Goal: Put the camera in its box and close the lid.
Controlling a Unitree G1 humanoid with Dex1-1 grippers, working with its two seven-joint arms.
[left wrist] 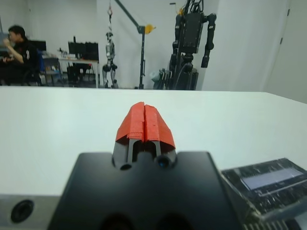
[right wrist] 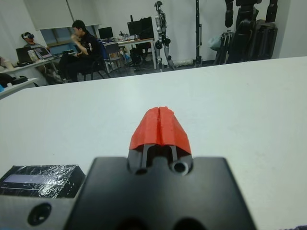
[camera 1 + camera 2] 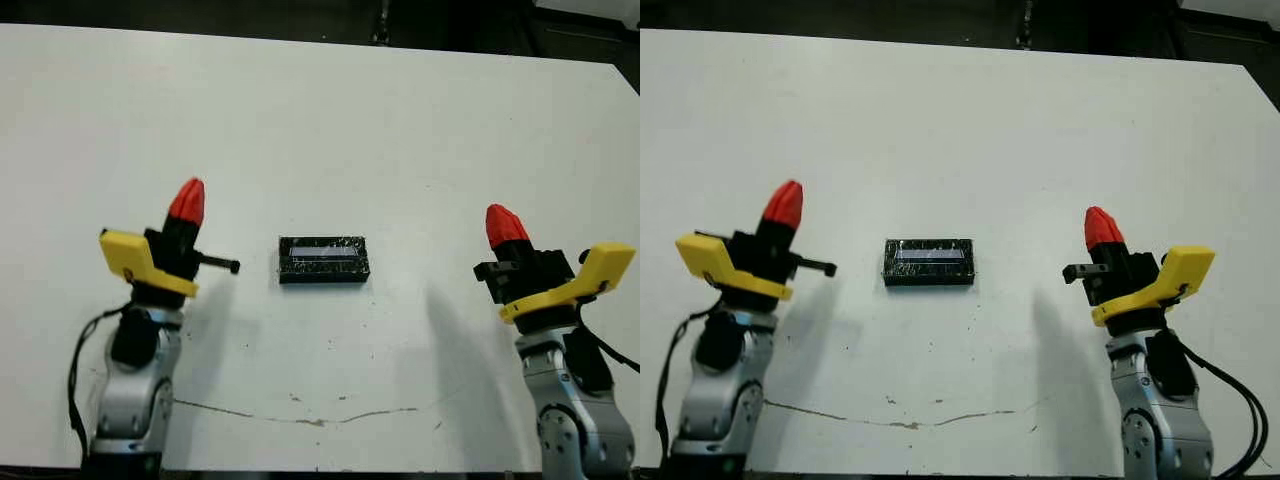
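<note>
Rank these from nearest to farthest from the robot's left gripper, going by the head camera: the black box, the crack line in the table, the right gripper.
1. Black box, just to the left gripper's right, mid-table.
2. Crack line, along the table's near edge.
3. Right gripper, far across on the right side.

The box (image 3: 323,260) sits on the table (image 3: 320,110) just below the middle of the frame, with the lid (image 3: 323,251) lying flat on top of it. The left gripper (image 3: 187,203) stands at the lower left, well apart from the box; the right gripper (image 3: 505,227) stands at the lower right, also well apart. The box lies between them, nearer the left one. The upper half of the frame holds mostly table.
</note>
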